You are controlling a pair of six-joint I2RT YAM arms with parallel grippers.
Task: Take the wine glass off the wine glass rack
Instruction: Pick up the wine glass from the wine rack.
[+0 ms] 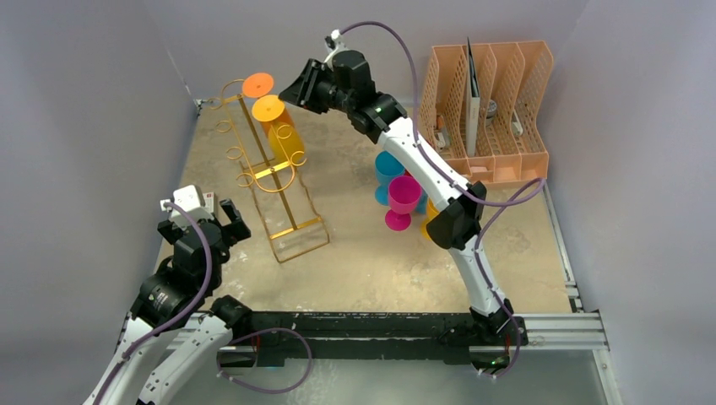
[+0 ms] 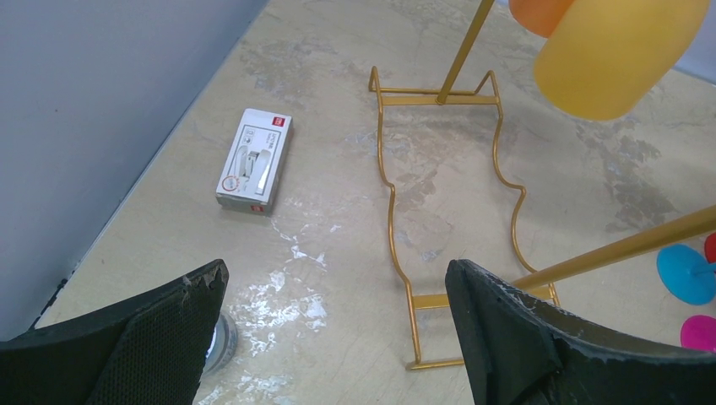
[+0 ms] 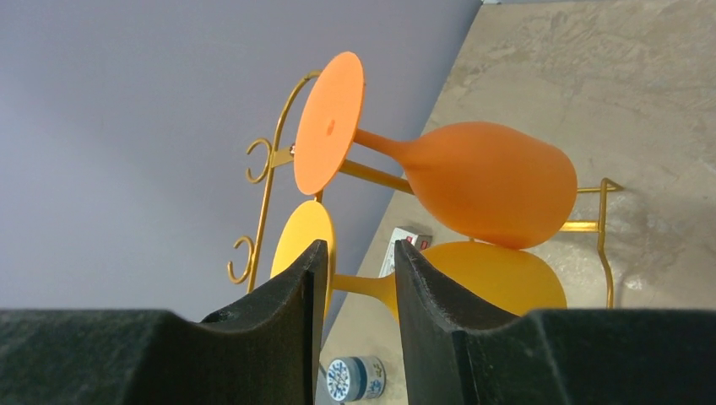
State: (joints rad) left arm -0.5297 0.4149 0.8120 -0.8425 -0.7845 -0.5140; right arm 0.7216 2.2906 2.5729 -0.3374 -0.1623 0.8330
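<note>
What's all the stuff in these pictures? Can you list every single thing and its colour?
wine glass rack: one, gold wire, standing left of the table's middle
orange wine glass: one, orange, hanging upside down on the rack
yellow wine glass: one, yellow, hanging next to the orange one
teal glasses: two, teal, standing by the right arm
magenta glass: one, magenta, standing beside the teal ones
file organiser: one, peach, back right corner
small box: one, white, left of the rack
table: one, beige
left gripper: black, open
right gripper: black, fingers slightly apart, by the hanging glasses

gold rack [image 2: 621, 250], orange glass [image 3: 473, 190], yellow glass [image 3: 498, 278]
</note>
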